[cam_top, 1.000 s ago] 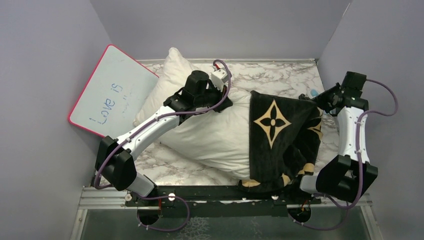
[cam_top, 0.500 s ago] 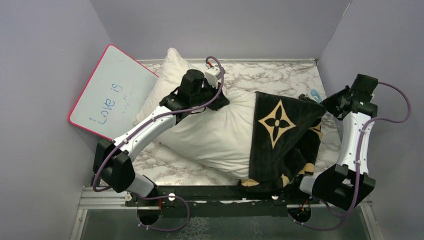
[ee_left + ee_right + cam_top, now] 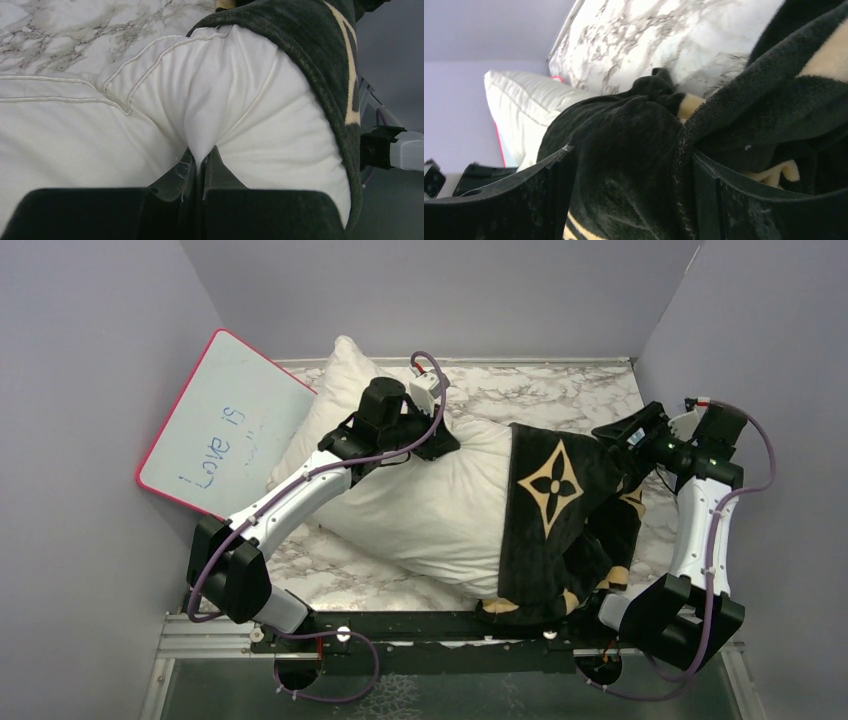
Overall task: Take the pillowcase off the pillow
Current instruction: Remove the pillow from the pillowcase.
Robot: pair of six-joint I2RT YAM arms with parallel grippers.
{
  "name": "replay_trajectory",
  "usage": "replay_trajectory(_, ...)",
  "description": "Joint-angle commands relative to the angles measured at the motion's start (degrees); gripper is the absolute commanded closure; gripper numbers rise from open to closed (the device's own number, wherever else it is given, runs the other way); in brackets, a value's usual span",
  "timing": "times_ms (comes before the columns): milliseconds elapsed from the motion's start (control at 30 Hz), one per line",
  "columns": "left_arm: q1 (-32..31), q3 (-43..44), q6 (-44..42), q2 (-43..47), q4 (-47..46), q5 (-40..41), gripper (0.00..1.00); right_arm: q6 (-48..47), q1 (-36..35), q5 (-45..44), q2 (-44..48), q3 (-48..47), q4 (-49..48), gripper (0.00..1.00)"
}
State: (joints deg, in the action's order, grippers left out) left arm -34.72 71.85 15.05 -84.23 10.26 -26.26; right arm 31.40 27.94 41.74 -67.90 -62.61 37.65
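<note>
**Pillowcase halfway off, one arm pinching, one arm let go**

The pillow (image 3: 430, 510) is lying diagonally across the marble table (image 3: 560, 390). Its far corner is poking up next to the pink-rimmed whiteboard (image 3: 225, 425) that leans on the left wall.

The pillowcase (image 3: 555, 530) only covers the right end of the pillow now. It's all bunched up there, with one tan flower motif facing up and the rest slumping toward the near edge of the table. Most of the white cushion is bare.

The left gripper (image 3: 201, 156) is clamped tight on a fold of the pillow's white fabric, near the top middle of the cushion. The jaws are basically closed, with just the pinch of cloth between them.

The right gripper (image 3: 631, 150) is over at the far right end of the pillowcase with its jaws spread wide. Black velvety fabric is heaped in the gap between them, but they aren't squeezing it.
</note>
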Motion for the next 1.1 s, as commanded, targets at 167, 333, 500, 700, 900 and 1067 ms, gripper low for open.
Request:
replay_trajectory(167, -0.50, -0.92, 0.90, 1.07, 1.01, -2.19, 1.00, 2.05, -2.72, 8.92, -1.54, 0.81, -4.44, 0.18)
replay_trajectory(333, -0.61, -0.99, 1.20, 1.58, 0.95, -0.71, 1.00, 3.94, -2.81, 5.18, -0.44, 3.69, -5.12, 0.56)
replay_trajectory(500, -0.61, -1.45, 1.39, 2.34, 1.68, 2.18, 1.00, 3.50, -2.70, -8.00, 2.60, 2.39, -2.04, 0.89)
replay_trajectory(700, -0.57, -1.28, 1.52, 2.95, 4.27, 8.98, 1.00, 2.08, -2.72, -28.06, 3.57, -3.44, 2.35, 1.00)
replay_trajectory(900, 1.23, -1.71, 2.86, 3.39, 5.29, 12.37, 1.00, 1.30, -2.72, -39.18, 3.96, -7.95, 5.15, 1.00)
replay_trajectory(1067, 2.45, -1.73, 3.50, 2.54, 5.23, 11.18, 1.00, 1.26, -2.71, -38.01, 5.27, -7.20, 4.93, 0.99)
